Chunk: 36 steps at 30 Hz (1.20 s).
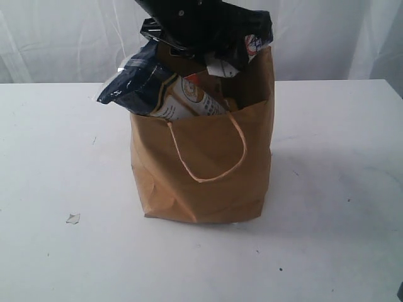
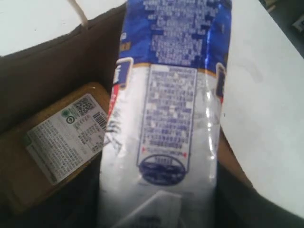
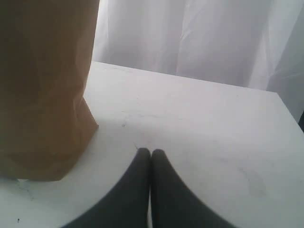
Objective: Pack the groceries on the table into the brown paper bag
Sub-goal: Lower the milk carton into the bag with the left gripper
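Likely light, crinkly and slippery, the long dark-blue packet [image 1: 135, 85], best pinched at its sealed end, leans from the brown paper bag [image 1: 208, 182] under the left claw [image 1: 179, 39], jaws partly open around it, while the right claw [image 3: 151, 156] is pinched shut beside it.

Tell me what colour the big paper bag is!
It is brown; the bag shows best in the exterior view.

Reaches in from the top edge of the exterior view with the black left arm [image 1: 182, 12], angled shallowly downward, wrist lowest. Has the left gripper's fingers on either side of the packet, its jaws partly open around it. Holds the right gripper [image 3: 151, 153] low and nearly level, dark fingers [image 3: 135, 190] pressed flat together along their length, tips touching, with nothing between them
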### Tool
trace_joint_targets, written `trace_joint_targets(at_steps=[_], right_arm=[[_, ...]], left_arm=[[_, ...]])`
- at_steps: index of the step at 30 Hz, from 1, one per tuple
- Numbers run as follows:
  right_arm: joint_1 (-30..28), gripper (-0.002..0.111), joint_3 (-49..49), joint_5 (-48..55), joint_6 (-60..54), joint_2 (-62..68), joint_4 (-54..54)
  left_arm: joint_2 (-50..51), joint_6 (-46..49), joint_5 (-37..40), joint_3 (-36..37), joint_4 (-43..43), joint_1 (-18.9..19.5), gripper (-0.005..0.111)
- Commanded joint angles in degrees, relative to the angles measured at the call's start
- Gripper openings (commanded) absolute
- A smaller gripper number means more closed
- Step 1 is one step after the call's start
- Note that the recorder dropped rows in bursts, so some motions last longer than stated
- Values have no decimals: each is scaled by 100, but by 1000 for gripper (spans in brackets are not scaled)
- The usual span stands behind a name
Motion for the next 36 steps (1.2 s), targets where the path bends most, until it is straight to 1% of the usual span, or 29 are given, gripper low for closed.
trace_joint_targets(at_steps=[1,8,11,13,16,21,24,25,27,32,34,36], right_arm=[[-18,0,39,11,32,-16,5],[-18,0,39,11,32,-16,5],[-18,0,39,6,26,-16,5],[-18,0,39,6,26,-16,5],[-18,0,39,6,26,-16,5],[-18,0,39,6,26,-16,5],[-18,0,39,6,26,-16,5],[-18,0,39,6,26,-16,5],[-18,0,39,6,26,-16,5],[-18,0,39,6,26,-16,5],[-18,0,39,6,26,-16,5],[-18,0,39,6,26,-16,5]], left_arm=[[-128,-135,2,-63,23,-35,0],[-117,-129,83,-63,-162,-50,0],[-117,-118,83,-63,-152,-274,0],[-117,-141,45,-63,103,-402,0],[-117,-715,-5,-63,765,-450,0],[-117,-842,-5,-63,992,-450,0],[-117,-863,198,-63,1031,-450,0],[-117,-962,309,-63,1288,-450,0],[-117,-1165,411,-63,1521,-450,0],[-64,-1130,505,-63,1490,-450,1],[-25,-864,561,-63,1175,-450,12],[1,-649,561,-63,932,-450,26]])
